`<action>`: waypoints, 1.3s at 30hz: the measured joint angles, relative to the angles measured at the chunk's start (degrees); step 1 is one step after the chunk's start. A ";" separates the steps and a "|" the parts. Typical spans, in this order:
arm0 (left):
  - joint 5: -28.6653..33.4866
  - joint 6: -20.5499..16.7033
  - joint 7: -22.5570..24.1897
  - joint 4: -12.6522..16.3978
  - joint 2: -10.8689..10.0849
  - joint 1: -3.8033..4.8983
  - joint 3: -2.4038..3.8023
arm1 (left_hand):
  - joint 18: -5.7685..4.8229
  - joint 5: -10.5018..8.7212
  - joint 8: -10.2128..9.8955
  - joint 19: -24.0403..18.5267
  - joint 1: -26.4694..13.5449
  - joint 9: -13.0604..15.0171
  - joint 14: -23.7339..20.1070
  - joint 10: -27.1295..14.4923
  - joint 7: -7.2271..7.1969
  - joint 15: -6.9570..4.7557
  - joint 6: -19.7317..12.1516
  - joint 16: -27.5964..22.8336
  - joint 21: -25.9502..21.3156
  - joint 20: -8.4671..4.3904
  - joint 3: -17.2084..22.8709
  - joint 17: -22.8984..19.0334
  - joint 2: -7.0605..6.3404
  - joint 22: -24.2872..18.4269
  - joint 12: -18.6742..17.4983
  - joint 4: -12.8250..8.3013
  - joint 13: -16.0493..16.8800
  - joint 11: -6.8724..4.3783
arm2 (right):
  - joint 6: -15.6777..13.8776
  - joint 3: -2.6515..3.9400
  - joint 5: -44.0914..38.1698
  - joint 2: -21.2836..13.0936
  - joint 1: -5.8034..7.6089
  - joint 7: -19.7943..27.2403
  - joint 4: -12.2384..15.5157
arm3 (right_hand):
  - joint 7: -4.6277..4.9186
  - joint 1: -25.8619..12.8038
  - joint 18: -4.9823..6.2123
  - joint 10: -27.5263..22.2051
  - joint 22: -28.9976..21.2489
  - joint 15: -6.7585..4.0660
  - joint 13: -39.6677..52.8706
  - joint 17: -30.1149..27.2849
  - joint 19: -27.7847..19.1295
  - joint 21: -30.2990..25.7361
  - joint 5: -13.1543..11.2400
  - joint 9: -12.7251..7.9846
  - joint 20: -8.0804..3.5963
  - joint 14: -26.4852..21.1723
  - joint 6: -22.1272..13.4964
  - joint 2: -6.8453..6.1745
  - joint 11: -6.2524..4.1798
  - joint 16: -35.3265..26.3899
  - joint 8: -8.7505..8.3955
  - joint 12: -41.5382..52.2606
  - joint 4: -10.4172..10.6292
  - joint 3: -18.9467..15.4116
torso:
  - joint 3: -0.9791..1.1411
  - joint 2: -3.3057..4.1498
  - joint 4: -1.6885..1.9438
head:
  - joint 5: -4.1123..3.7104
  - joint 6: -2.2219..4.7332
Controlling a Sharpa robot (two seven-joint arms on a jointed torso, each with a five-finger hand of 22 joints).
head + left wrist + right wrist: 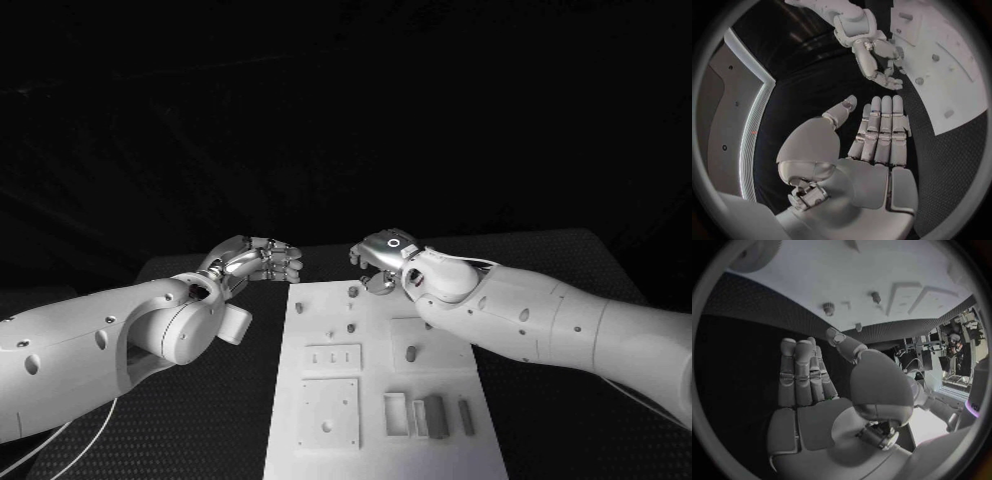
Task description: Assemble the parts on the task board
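The white task board [378, 385] lies lengthwise in the middle of the black table. Small pegs [353, 291] stand in its far half, and several grey bar parts [436, 416] lie at its near right end. My left hand [257, 262] hovers just off the board's far left corner, fingers straight and together, thumb apart, palm bare [876, 135]. My right hand [382, 258] hangs over the board's far edge, fingers partly curled and holding nothing [807, 370]. The left wrist view shows the right hand [873, 55] beside the board [954, 75]. The board [848, 275] and its pegs [828, 307] appear in the right wrist view.
One square plate and one oblong slotted plate sit on the board's near left part. A dark mat [216, 420] covers the table on both sides of the board. The forearms reach in low from either side.
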 measured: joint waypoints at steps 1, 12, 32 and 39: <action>0.00 0.00 0.00 -0.02 -0.05 0.02 0.00 | 0.00 0.00 0.00 0.00 0.00 0.00 0.00 0.00 0.00 0.00 0.00 0.00 0.00 0.00 0.00 0.03 0.00 0.04 0.00 0.00 0.02 0.00 | -0.07 0.44 0.56 -0.91 0.28 0.04 0.91 | 0.04 -0.08 0.10 0.54 0.00 -0.17 0.50 0.02 0.11 0.00 0.00 0.11 -0.11 0.11 0.25 -0.45 -0.35 0.01 0.23 0.37 0.33 0.00 | 0.00 0.00 -0.04 | 0.00 0.19; 0.00 0.02 0.11 -0.56 -0.53 0.03 0.01 | -0.01 0.00 0.00 0.00 0.00 0.00 0.21 0.00 0.21 0.21 0.21 0.00 0.00 0.00 0.00 0.17 0.00 0.07 0.00 0.00 0.08 0.00 | 5.79 2.55 8.97 -10.25 2.02 1.36 6.52 | -1.89 -0.65 2.25 -4.42 0.17 -3.61 39.83 2.39 -0.46 2.12 0.06 3.74 -0.19 -3.81 1.40 -3.93 -4.02 7.54 2.04 28.16 4.04 -2.76 | 0.22 -0.14 -0.45 | 0.64 1.18; 0.00 0.06 0.15 -0.96 -0.63 0.04 0.00 | -0.01 0.00 0.00 0.00 0.00 0.01 0.20 0.00 0.20 0.21 0.20 0.00 0.00 0.00 0.00 0.23 0.00 0.11 0.00 0.00 0.13 0.00 | 14.88 2.11 9.51 -11.26 0.68 1.99 2.09 | -0.11 -2.50 1.41 -8.48 -0.04 -2.58 65.69 10.84 -1.89 10.41 0.05 5.31 -0.99 -6.88 -1.40 -5.24 -3.30 25.31 -0.91 54.31 5.09 -2.30 | 0.25 -0.17 -0.51 | 0.41 0.96; 0.00 0.06 0.15 -1.22 -0.56 0.04 0.00 | -0.01 0.00 -0.23 0.00 0.00 0.01 0.21 0.00 0.21 0.20 0.21 0.00 0.00 0.00 0.00 0.23 0.00 0.11 0.00 0.00 0.12 0.00 | 16.49 1.90 9.04 -10.29 -0.23 1.95 0.88 | -0.63 -2.50 1.14 -9.88 -0.04 -2.50 65.72 10.94 -1.98 11.10 0.05 4.73 -0.91 -6.96 -2.50 -5.25 -3.29 26.14 -1.46 55.50 5.41 -2.30 | 0.23 -0.15 -0.48 | 0.43 0.84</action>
